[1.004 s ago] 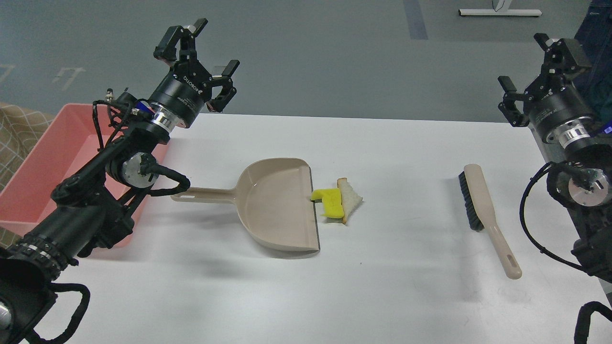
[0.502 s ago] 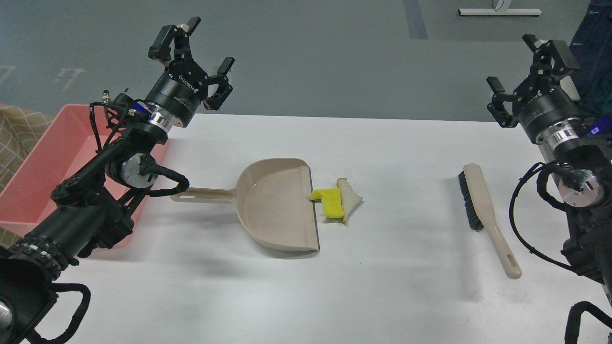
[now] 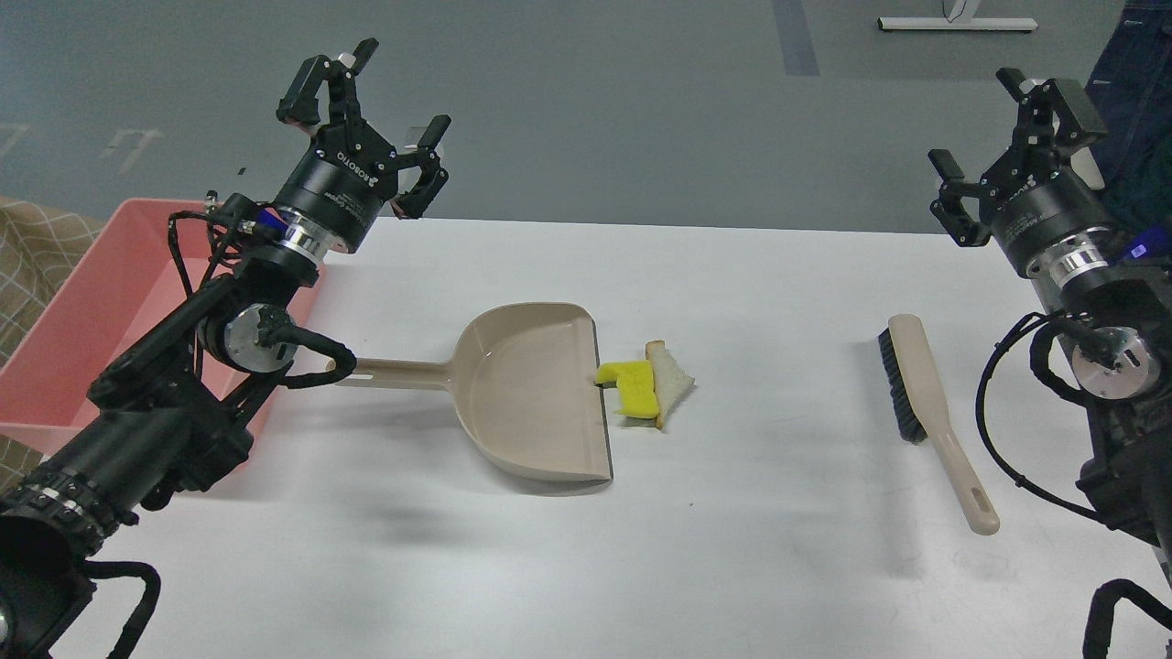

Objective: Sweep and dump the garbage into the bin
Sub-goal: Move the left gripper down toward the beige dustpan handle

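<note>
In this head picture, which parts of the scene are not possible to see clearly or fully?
- Pink bin, head view: its near right wall and part of its floor are hidden behind the left arm; its left end is cut by the image edge.
- Dustpan handle end: partly covered by the left arm's cable.
- Bread slice: its left part lies under the yellow piece.
- Brush bristles: too dark to tell apart.

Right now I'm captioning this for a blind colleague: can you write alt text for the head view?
On a white table, a yellow piece and a bread slice lie at the mouth of a beige dustpan, with a brush to the right. A pink bin sits at the left edge. The left gripper and right gripper hover open and empty.
</note>
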Tool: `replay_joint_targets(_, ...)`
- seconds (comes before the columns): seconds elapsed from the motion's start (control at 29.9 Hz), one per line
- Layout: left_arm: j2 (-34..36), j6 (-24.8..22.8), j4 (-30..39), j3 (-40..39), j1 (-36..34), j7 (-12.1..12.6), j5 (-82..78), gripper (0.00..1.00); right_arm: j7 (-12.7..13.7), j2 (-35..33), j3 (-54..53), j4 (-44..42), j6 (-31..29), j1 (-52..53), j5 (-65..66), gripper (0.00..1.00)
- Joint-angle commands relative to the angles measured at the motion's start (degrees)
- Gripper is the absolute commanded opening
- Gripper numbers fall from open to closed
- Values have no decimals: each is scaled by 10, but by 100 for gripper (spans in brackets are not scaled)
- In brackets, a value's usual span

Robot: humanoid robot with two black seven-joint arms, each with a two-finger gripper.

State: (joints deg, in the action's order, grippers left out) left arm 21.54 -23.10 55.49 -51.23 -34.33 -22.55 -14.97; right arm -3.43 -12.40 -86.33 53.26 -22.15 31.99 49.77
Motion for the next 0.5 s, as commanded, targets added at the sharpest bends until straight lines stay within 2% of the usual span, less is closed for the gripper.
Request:
replay_joint_targets(0.0,20,4,39,2,26,1,-1,98,0,1,0,0,0,0,1,100)
replay_joint_targets(0.27,93,32,122,2,72,2,-29,98,-1,2,0,2,0,0,1,100)
replay_joint_targets(0.33,128,59,173,0,100,-1,-86,98,-1,3,0,2,0,0,1,100)
replay_joint_targets(0.47,168,67,235,-15,143,-2,-124,98,-1,4,0,2,0,0,1,100)
